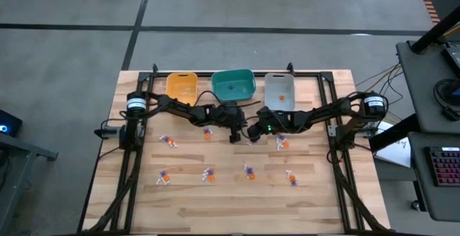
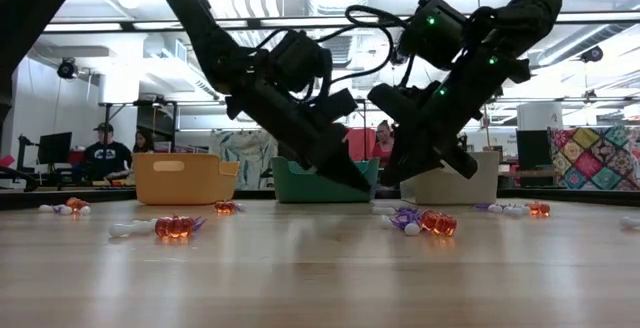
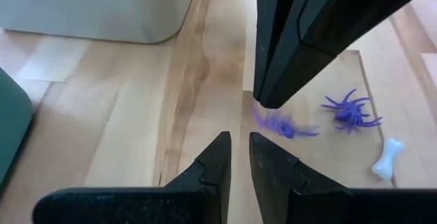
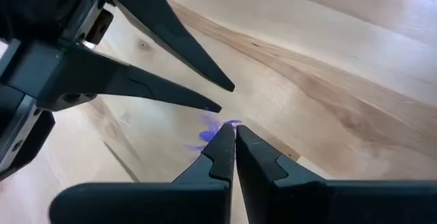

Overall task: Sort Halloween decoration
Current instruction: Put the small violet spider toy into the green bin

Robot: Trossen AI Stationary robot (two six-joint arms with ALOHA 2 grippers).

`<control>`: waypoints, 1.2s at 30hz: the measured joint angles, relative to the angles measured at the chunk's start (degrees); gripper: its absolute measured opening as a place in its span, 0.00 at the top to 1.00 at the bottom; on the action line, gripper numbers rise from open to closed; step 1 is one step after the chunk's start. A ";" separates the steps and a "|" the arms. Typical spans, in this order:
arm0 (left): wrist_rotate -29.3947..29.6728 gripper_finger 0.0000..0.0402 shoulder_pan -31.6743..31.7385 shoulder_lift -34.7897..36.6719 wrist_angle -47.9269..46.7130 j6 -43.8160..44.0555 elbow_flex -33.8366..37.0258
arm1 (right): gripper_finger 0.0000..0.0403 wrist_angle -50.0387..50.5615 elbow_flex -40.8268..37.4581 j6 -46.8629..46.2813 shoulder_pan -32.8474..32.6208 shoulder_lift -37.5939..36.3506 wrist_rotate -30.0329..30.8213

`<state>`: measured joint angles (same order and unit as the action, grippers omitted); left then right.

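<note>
Right gripper (image 4: 234, 134), in front of the teal bin (image 1: 233, 85), pinches a purple spider (image 4: 210, 132); left gripper (image 3: 239, 145) nearly together, empty. Fingertips crowd close—collision could knock it loose.

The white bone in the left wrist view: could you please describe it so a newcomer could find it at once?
Start at the wooden table, just past the right gripper. Beside it lies one purple spider; another hangs from it. The bone lies next to the sharper one, apart from it; it is the only white piece there.
</note>
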<state>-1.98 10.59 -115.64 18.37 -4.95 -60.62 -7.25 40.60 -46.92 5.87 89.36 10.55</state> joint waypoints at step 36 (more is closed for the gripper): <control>-6.21 0.91 -0.26 -1.26 -0.29 -6.61 0.02 | 0.98 5.16 0.00 17.57 -5.56 -4.84 -0.21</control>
<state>-8.19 10.33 -116.90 18.07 -11.56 -60.60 -2.08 40.60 -29.35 0.31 84.52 10.34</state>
